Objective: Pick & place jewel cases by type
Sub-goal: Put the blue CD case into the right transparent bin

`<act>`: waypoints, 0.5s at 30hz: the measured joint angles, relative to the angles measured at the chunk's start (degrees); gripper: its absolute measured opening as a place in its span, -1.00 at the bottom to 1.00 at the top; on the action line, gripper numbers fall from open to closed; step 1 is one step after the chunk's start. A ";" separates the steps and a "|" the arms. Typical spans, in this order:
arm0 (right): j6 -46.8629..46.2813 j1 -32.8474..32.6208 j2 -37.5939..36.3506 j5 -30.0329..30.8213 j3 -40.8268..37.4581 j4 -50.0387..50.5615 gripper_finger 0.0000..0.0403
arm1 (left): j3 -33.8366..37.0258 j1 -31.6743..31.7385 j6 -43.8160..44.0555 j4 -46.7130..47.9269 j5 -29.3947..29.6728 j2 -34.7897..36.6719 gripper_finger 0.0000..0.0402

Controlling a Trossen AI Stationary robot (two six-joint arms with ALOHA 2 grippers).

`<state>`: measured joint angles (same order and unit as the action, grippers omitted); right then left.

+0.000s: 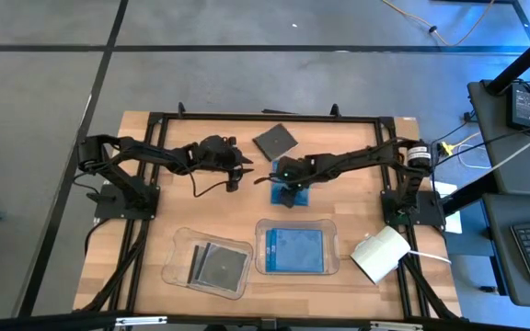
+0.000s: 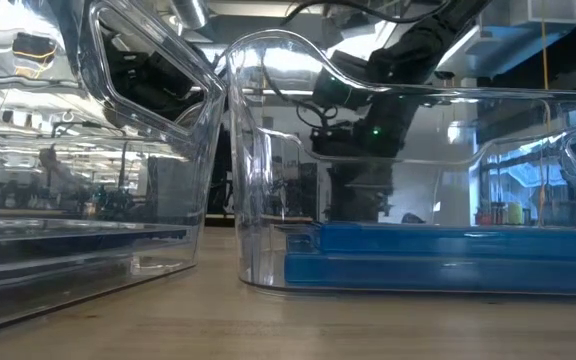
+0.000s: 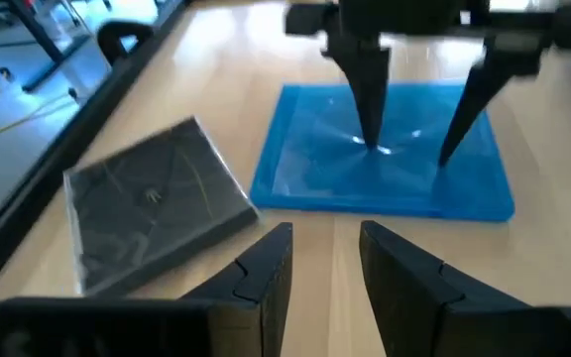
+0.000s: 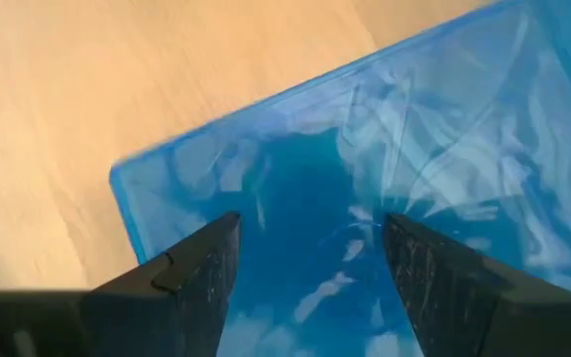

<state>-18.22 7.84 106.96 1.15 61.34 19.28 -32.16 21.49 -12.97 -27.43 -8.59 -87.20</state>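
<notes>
Step in hand: pickup of a blue jewel case. The right gripper (image 1: 292, 187) stands over the loose blue jewel case (image 1: 292, 192) lying flat on the surface (image 1: 155, 202) near its centre. In the left wrist view its 2 fingers point straight down, 1 tip on or just above the middle of the case and the other near an edge. The right jaws are spread wide and hold nothing; whether the tips actually touch the plastic cannot be told.

The left gripper (image 1: 237, 173) waits at about 9 o'clock from that case, close by, its jaws narrowly parted and empty. 1 black jewel case (image 1: 275, 141) lies loose at about 11 o'clock from the blue one, near the far rail.

Sorting so far, as it lies: the right-hand clear tray (image 1: 338, 246), at 6 o'clock from the blue case, holds blue cases (image 1: 293, 249); the left-hand clear tray (image 1: 175, 250), at about 7 o'clock, holds dark cases (image 1: 219, 265). Judged roughly two-thirds complete, with 2 cases outside the trays.

Next move, by judgement: a thin flat case offers little to grip from above. The fingers must straddle 2 opposite edges or tip 1 edge up, close firmly, lift level, then carry towards 6 o'clock and release inside the right-hand tray. Slipping off the slick plastic is the main risk.
</notes>
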 joint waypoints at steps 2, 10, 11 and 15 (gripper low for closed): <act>2.47 0.04 0.66 -0.22 0.00 -2.44 0.25 | 0.00 0.00 -2.93 2.70 0.06 0.00 -0.41; 8.47 1.51 3.61 -0.85 0.30 -12.02 0.25 | 0.00 -0.02 -6.32 6.68 0.12 0.00 -0.43; 8.50 1.73 3.29 -1.52 0.66 -11.56 0.25 | 0.00 -0.02 -6.74 6.67 0.13 0.00 -0.43; 6.34 2.25 2.03 -4.08 3.53 -7.31 0.25 | 0.00 -0.02 -12.19 8.07 0.60 0.00 -0.43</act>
<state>-11.89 10.08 108.99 -2.93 64.88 11.97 -32.16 21.48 -25.16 -19.36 -7.99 -87.20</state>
